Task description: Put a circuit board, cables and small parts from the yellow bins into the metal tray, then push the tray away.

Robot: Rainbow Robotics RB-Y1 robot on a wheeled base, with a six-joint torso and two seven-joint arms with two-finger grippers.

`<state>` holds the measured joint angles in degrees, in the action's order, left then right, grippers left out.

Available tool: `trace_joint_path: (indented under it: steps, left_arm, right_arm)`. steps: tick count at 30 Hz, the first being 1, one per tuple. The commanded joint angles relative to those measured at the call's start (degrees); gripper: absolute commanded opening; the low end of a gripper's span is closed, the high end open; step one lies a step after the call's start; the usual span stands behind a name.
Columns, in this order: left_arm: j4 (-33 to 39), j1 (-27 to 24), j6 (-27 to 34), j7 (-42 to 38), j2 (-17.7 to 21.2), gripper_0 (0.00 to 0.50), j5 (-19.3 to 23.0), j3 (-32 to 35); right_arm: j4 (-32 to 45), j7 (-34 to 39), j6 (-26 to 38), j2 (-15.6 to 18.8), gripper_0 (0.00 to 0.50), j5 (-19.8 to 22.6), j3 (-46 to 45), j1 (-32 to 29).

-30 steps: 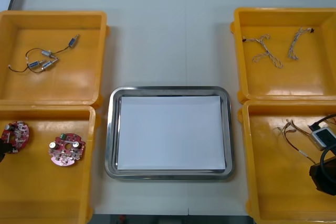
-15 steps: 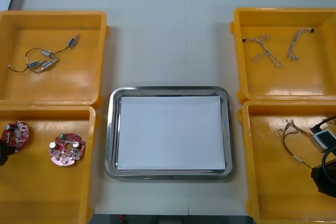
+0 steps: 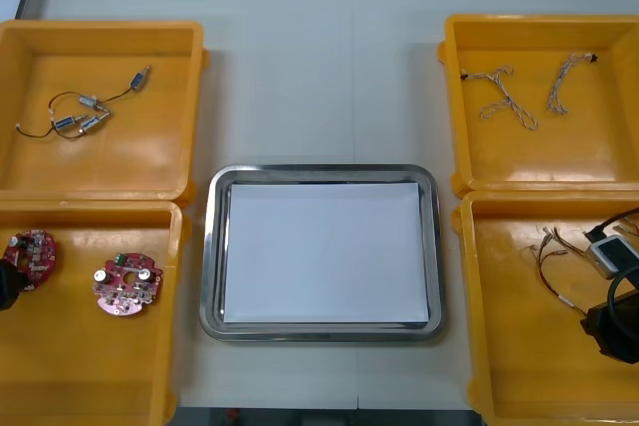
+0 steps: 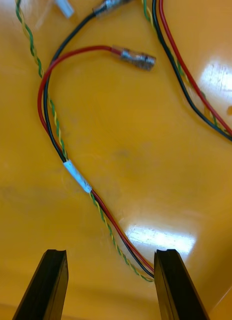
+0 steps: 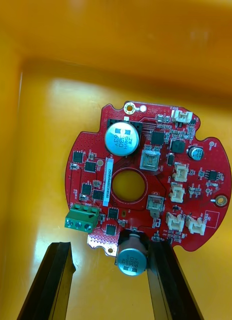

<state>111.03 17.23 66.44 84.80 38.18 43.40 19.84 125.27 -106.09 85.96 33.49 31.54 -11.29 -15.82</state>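
Nothing is loaded yet — every step remains. In the yellow bin (image 3: 90,366) at the table's near-left corner, the left gripper (image 5: 108,247) hangs released, a circuit board (image 5: 161,140) edge between its fingers. The metal tray (image 3: 212,256), mid-table, shows just its white lining. In the near-right bin (image 3: 519,346), the right gripper (image 4: 110,255) gapes over a red and yellow cable (image 4: 56,125) — ungrasped.

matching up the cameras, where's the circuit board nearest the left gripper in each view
Front view: circuit board at the left edge of the near left yellow bin, a second board to its right.
Left wrist view: circuit board just beyond the open left gripper.
Right wrist view: another bin; the open right gripper is over the red and yellow cable.
Shared landmark: the near left yellow bin's floor under the board.
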Motion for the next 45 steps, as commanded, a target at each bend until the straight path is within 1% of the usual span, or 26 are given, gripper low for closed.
trace_joint_path:
  steps: [1,8,9,10,11,12,13,18,22,23,26,28,30,31,33,35,40,45]
  left_arm:
    - [0.15,-1.94,1.23,-4.64,-0.82,0.431,-1.3,-0.95]
    - [0.15,-2.9,1.67,-5.61,-0.82,0.432,-2.35,-1.56]
    - [0.15,-3.08,1.85,-5.61,-0.82,0.428,-2.44,-1.56]
    - [0.15,-3.25,2.2,-5.78,-0.82,0.401,-2.53,-1.56]
    - [0.06,-3.34,2.2,-5.78,-0.82,0.385,-2.61,-1.65]
    - [-0.11,-3.52,2.2,-5.78,-0.82,0.354,-2.79,-1.82]
    - [-0.29,-3.78,2.2,-5.87,-0.82,0.34,-2.88,-2.0]
    - [-0.46,-3.96,2.2,-5.78,-0.82,0.34,-3.23,-2.09]
    - [-0.46,-3.96,2.2,-5.78,-0.82,0.296,-3.49,-2.35]
    - [-0.46,-3.96,2.2,-5.78,-0.82,0.275,-3.49,-2.35]
    - [-0.38,-3.96,2.2,-5.78,-0.82,0.271,-3.49,-2.35]
    - [-0.46,-3.96,2.2,-5.78,-0.82,0.221,-3.49,-2.44]
    - [-0.46,-3.96,2.2,-5.78,-0.82,0.153,-3.49,-2.35]
    - [-0.38,-3.96,2.2,-5.69,-0.82,0.136,-3.49,-2.44]
    - [-0.38,-3.87,2.2,-5.78,-0.82,0.041,-3.49,-2.44]
    - [-0.46,-3.69,2.2,-5.78,-0.82,0.0,-3.32,-2.35]
    - [-0.38,-2.9,1.23,-5.25,-0.82,0.0,-2.7,-2.35]
    - [-0.11,-1.41,0.27,-4.38,-0.82,0.0,-1.74,-2.35]
  right_arm:
    - [0.59,-4.39,1.76,-0.97,0.5,0.54,-1.02,4.21]
    - [0.5,-14.23,1.85,-2.29,0.5,-0.69,-0.84,6.76]
    - [0.5,-14.76,1.85,-2.29,0.5,-0.69,-0.84,6.85]
    - [0.5,-15.73,2.02,-2.29,0.5,-0.69,-0.84,7.12]
    - [0.5,-16.08,2.2,-2.38,0.5,-0.69,-0.84,7.2]
    - [0.59,-16.25,2.64,-2.38,0.5,-0.6,-0.84,7.29]
    - [0.5,-16.43,3.08,-2.38,0.5,-0.6,-0.75,7.47]
    - [0.5,-16.96,4.31,-2.29,0.5,-0.6,-0.67,7.64]
    - [-1.0,-17.04,4.57,-2.56,0.5,-0.34,-0.49,7.99]
    - [-2.49,-17.13,4.48,-2.82,0.5,-0.07,-0.49,8.43]
    - [-4.6,-17.22,4.48,-3.26,0.5,0.1,-0.49,9.22]
    - [-4.95,-17.31,4.57,-3.7,0.5,-0.16,-0.49,9.4]
    - [-5.04,-17.48,4.48,-4.23,0.5,-0.69,-0.23,9.4]
    - [-5.04,-17.48,4.57,-4.31,0.5,-0.86,-0.14,9.4]
    - [-4.95,-17.4,4.48,-4.67,0.5,-1.65,0.65,9.49]
    - [-5.04,-17.22,4.48,-4.93,0.5,-2.01,1.09,9.49]
    - [-4.95,-17.66,4.57,-6.34,0.5,-2.97,1.53,9.49]
    - [-5.04,-17.22,4.48,-6.6,0.5,-3.41,2.67,9.4]
